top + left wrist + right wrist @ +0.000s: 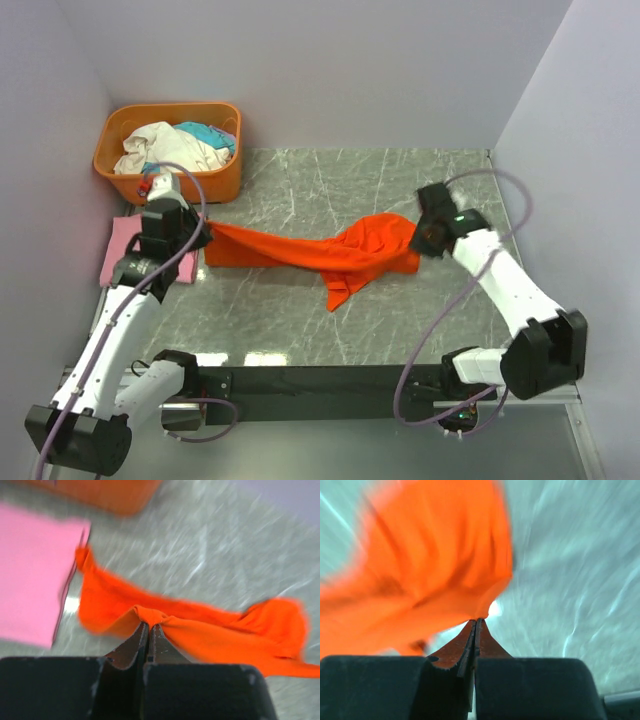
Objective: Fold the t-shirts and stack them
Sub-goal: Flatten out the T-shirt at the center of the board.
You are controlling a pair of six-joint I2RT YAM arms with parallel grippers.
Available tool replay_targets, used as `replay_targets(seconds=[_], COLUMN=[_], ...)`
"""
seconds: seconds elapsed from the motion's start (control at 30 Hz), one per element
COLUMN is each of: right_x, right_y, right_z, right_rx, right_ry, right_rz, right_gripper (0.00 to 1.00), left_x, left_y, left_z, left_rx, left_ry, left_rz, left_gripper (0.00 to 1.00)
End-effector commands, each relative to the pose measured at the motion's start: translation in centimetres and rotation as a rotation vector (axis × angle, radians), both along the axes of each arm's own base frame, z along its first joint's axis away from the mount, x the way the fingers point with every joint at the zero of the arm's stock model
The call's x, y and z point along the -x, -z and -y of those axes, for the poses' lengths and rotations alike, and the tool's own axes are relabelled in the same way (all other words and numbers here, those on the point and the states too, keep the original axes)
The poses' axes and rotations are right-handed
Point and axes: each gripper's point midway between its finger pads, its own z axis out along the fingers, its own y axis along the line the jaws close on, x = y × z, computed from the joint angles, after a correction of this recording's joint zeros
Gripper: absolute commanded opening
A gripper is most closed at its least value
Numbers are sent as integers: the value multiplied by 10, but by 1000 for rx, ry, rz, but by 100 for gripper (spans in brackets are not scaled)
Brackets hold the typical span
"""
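From above, I am seeing the orange shirt [340, 255] stretching in a loose band across the table [420, 310], between the left gripper [200, 238] and the right gripper [425, 238]. The pink shirt [115, 250] is lying folded flat at the far left, beside the basket [105, 150]. On the left wrist camera, the jaws are pinching shut on a bunched fold of orange cloth. On the right wrist camera, which is blurring, the jaws are closing flat together on what looks like a thin edge of the same shirt. I am judging the cloth light, limp and quick to sag, so I am favouring holds at hems or corners.
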Motion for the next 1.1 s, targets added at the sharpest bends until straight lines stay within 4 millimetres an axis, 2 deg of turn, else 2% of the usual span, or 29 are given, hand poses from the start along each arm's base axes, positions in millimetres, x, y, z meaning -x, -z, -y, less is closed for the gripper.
replay_targets(seconds=[0.0,0.03,0.07,0.1,0.13,0.17,0.2,0.27,0.3,0.33,0.4,0.43,0.47,0.5,0.53,0.57,0.6,0.63,0.67,0.7,0.8,0.87,0.97,1.03,1.07], right_x=[-38,-44,-51,-57,-61,-66,-68,-67,-63,-60,-44,-37,-22,-11,1,23,35,47,71,81,126,150,171,168,174], right_y=[-108,-128,-150,-187,-204,-224,-259,-293,-319,-333,-378,-392,-413,-428,-440,-459,-467,-476,-487,-490,-511,-526,-542,-547,-554], right_z=[57,66,83,88,91,94,99,103,106,106,107,108,110,112,113,115,116,117,119,119,120,118,114,110,108], right_rx=[83,79,89,84,76,87,87,98,102,105,119,128,155,168,182,218,236,251,283,300,363,411,471,511,523], right_ry=[138,156,188,201,200,183,193,187,194,191,179,177,174,176,176,169,166,168,162,158,143,117,74,26,14], right_rz=[305,359,424,516,558,611,702,789,859,902,1037,1079,1150,1197,1235,1306,1338,1378,1427,1448,1551,1611,1661,1656,1673], right_gripper=[0,0,0,0,0,0,0,0,0,0,0,0,0,0,0,0,0,0,0,0,0,0,0,0,0], left_x=[-13,-17,-19,-19,-22,-23,-22,-20,-16,-12,0,7,15,23,39,50,59,79,89,108,140,150,160,157,155], left_y=[-85,-113,-127,-137,-165,-179,-207,-233,-257,-268,-294,-306,-312,-319,-330,-338,-342,-351,-356,-360,-367,-368,-369,-369,-368], left_z=[-4,-4,-5,-5,-5,-3,1,6,10,17,23,28,33,35,34,35,36,34,35,36,39,39,40,39,39], left_rx=[16,21,15,13,18,17,28,33,40,50,51,54,49,47,46,43,43,41,37,40,37,39,31,28,27], left_ry=[-26,-29,-27,-26,-27,-17,7,46,70,118,172,205,248,271,283,305,316,327,344,373,424,436,457,446,447], left_rz=[177,220,239,244,293,316,361,408,456,480,552,597,627,656,702,741,763,810,840,873,928,938,938,917,908], left_gripper=[1,1,1,1,1,1,1,1,1,1,1,1,1,1,1,1,1,1,1,1,1,1,1,1,1])
